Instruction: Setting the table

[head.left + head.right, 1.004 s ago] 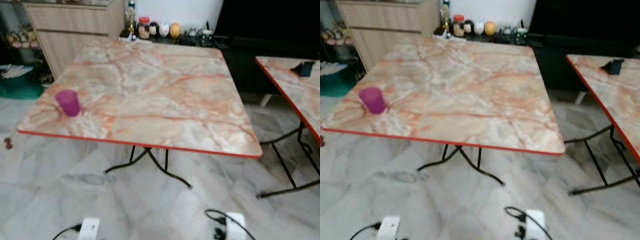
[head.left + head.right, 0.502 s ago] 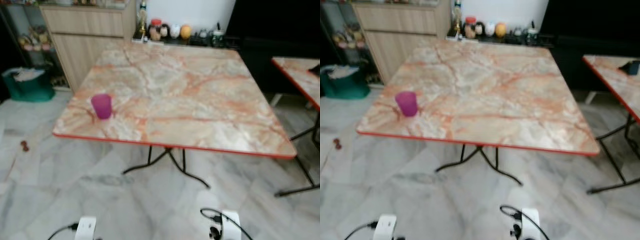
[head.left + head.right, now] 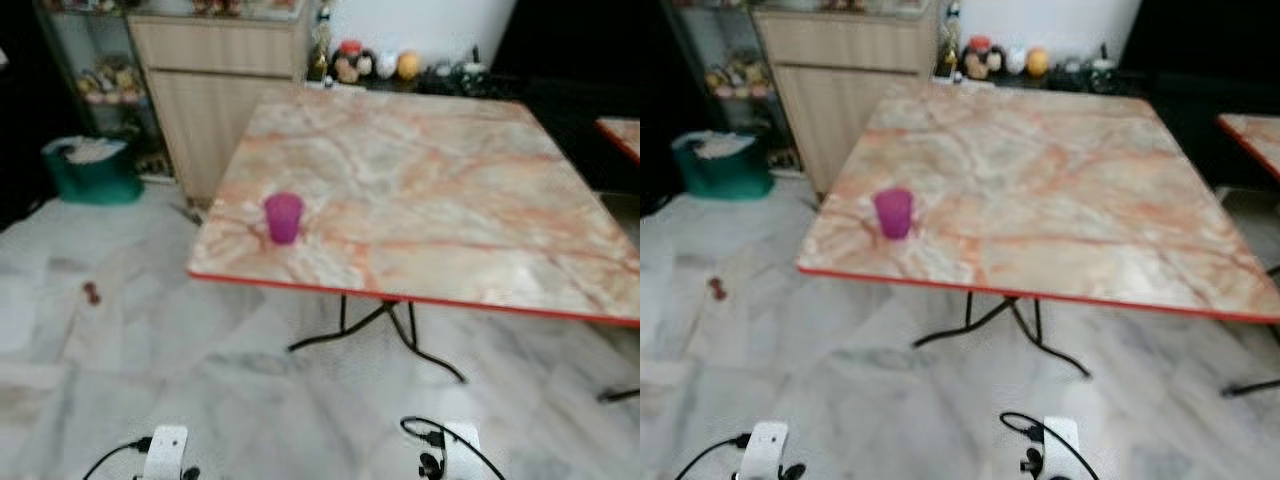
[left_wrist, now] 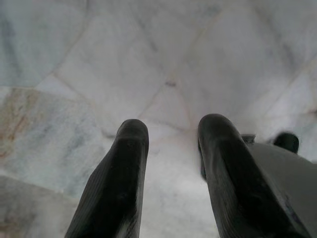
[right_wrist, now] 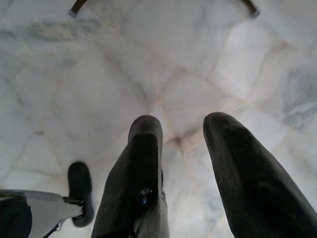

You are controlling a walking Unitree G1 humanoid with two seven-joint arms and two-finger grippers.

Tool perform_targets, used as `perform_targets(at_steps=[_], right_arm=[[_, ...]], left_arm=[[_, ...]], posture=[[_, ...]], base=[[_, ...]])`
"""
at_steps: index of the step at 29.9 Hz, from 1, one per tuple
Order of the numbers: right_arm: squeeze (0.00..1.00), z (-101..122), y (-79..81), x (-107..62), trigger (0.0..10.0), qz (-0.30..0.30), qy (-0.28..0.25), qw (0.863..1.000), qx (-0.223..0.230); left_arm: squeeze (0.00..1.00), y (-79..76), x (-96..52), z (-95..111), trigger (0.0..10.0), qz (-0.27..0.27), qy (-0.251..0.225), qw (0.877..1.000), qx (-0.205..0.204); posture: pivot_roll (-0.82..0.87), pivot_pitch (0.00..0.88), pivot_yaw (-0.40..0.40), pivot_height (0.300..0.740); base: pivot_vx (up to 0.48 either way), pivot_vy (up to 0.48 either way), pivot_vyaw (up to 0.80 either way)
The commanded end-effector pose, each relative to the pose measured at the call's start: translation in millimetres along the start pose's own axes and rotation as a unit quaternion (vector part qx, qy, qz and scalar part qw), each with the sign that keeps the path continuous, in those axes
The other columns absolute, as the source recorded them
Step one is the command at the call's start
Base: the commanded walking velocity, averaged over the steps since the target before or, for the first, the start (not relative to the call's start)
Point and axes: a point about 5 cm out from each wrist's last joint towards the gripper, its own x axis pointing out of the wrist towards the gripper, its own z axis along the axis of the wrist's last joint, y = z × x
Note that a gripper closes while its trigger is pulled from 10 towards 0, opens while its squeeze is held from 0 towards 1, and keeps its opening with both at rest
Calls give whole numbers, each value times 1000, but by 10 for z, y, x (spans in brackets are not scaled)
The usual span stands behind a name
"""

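A magenta plastic cup (image 3: 283, 217) stands upright near the front left corner of a square marble-patterned table (image 3: 450, 200) with a red rim. Both arms hang low over the pale tiled floor. My left gripper (image 4: 171, 130) is open with nothing between its black fingers, only floor beneath. My right gripper (image 5: 184, 128) is likewise open and empty above the floor, with a table leg foot at the frame's edge.
A wooden cabinet (image 3: 225, 80) stands behind the table's left side, with a green bin (image 3: 92, 170) beside it. Jars and round ornaments (image 3: 375, 65) line the back. A second marble table's corner (image 3: 622, 135) shows at the right. A small red thing (image 3: 92, 292) lies on the floor.
The whole picture has shifted right, so the camera has turned left. The cup and table now sit further right in view, and the second table has nearly left the frame.
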Motion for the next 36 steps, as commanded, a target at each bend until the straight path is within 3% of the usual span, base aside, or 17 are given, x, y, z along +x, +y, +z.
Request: perform_targets(at_steps=[1,6,9,10,13,14,16,17,19,20,23,25,26,30,33,36], right_arm=[[0,-23,-45,-8,10000,-8,3,1000,0],[0,-28,-50,-10,10000,-12,4,1000,-1],[0,-38,-56,-13,10000,-15,4,1000,-1],[0,-38,-56,-13,10000,-15,4,1000,-1],[0,-51,-62,-17,10000,-20,5,1000,-3],[0,-51,-62,-17,10000,-20,5,1000,-3],[0,-56,-62,-19,10000,-24,4,1000,0],[0,-56,-62,-19,10000,-24,4,1000,0],[0,-55,-54,-18,10000,-27,3,1000,5],[0,-55,-54,-18,10000,-27,3,1000,5],[0,-48,-44,-16,10000,-27,1,1000,9],[0,-46,-42,-16,10000,-26,1,1000,9],[0,-45,-46,-16,10000,-30,-1,999,14],[0,-40,-66,-17,10000,-39,-2,999,14],[0,-35,-73,-16,10000,-40,-2,999,13],[0,-32,-78,-16,10000,-42,-4,999,16]], left_arm=[[0,-26,0,-13,10000,-3,1,1000,11],[0,-3,5,70,10000,9,-26,1000,6],[0,60,15,325,10000,19,-86,996,-1],[0,60,15,325,10000,19,-86,996,-1],[0,129,-36,848,10000,21,-211,977,-2],[0,129,-36,848,10000,21,-211,977,-2],[0,105,-114,1046,10000,22,-272,962,-3],[0,105,-114,1046,10000,22,-272,962,-3],[0,26,-236,1167,10000,24,-328,945,-2],[0,26,-236,1167,10000,24,-328,945,-2],[0,-62,-406,1224,10000,19,-371,928,5],[0,-68,-436,1228,10000,19,-376,926,6],[0,-64,-595,1220,10000,24,-395,919,1],[0,-25,-892,1276,10000,35,-427,903,6],[0,-9,-948,1356,10000,40,-440,897,2],[0,-5,-1008,1632,10000,45,-472,880,-7]], posture=[[92,0,-32,740],[107,0,-35,740],[128,0,-45,740],[128,0,-45,740],[149,0,-48,740],[149,0,-48,740],[158,0,-48,740],[158,0,-48,740],[165,0,-49,740],[165,0,-49,740],[174,0,-51,740],[175,0,-51,740],[182,0,-50,740],[200,0,-51,740],[200,0,-51,740],[195,0,-51,740]], base=[[0,0,0],[0,0,0],[0,0,0],[0,0,0],[0,0,0],[0,0,0],[0,0,0],[0,0,0],[0,0,0],[0,0,0],[0,0,0],[0,0,0],[0,0,0],[0,0,0],[0,0,0],[0,0,0]])
